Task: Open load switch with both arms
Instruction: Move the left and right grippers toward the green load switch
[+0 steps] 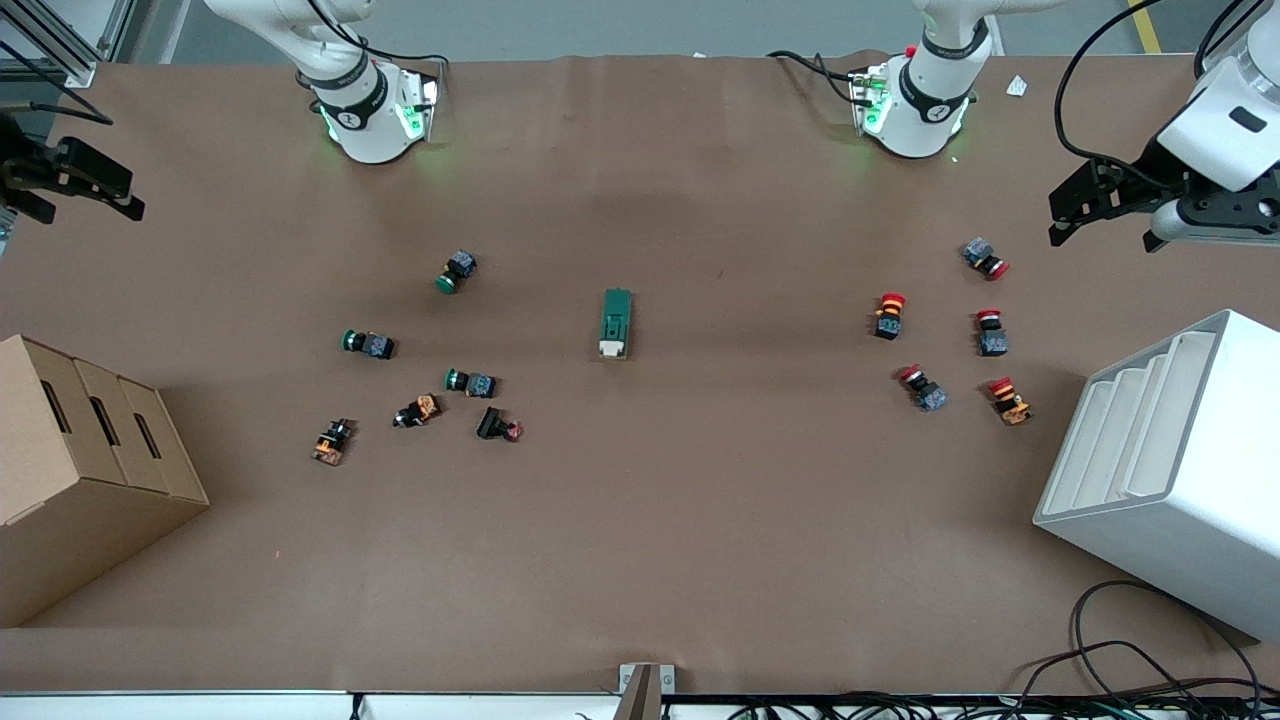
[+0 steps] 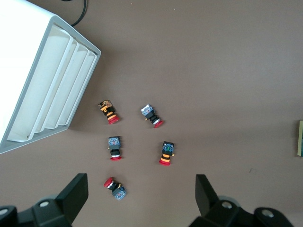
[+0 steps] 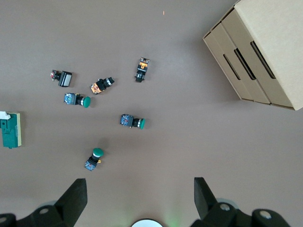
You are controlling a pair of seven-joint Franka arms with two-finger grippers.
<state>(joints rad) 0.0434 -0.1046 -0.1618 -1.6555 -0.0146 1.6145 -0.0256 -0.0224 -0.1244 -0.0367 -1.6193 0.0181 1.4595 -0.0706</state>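
The load switch (image 1: 616, 323), a dark green oblong block with a white lever end turned toward the front camera, lies flat at the table's middle. It shows at the frame edge in the right wrist view (image 3: 10, 130) and as a sliver in the left wrist view (image 2: 300, 138). My left gripper (image 1: 1062, 218) hangs open high over the left arm's end of the table, above the red-capped buttons, with nothing between its fingers (image 2: 140, 190). My right gripper (image 1: 85, 198) hangs open over the right arm's end, also holding nothing (image 3: 139, 195). Both are well away from the switch.
Several green-capped and dark push-buttons (image 1: 470, 382) lie scattered toward the right arm's end, several red-capped ones (image 1: 889, 315) toward the left arm's end. A cardboard box (image 1: 90, 460) and a white slotted rack (image 1: 1170, 470) stand at the table's two ends. Cables (image 1: 1130, 650) lie by the front edge.
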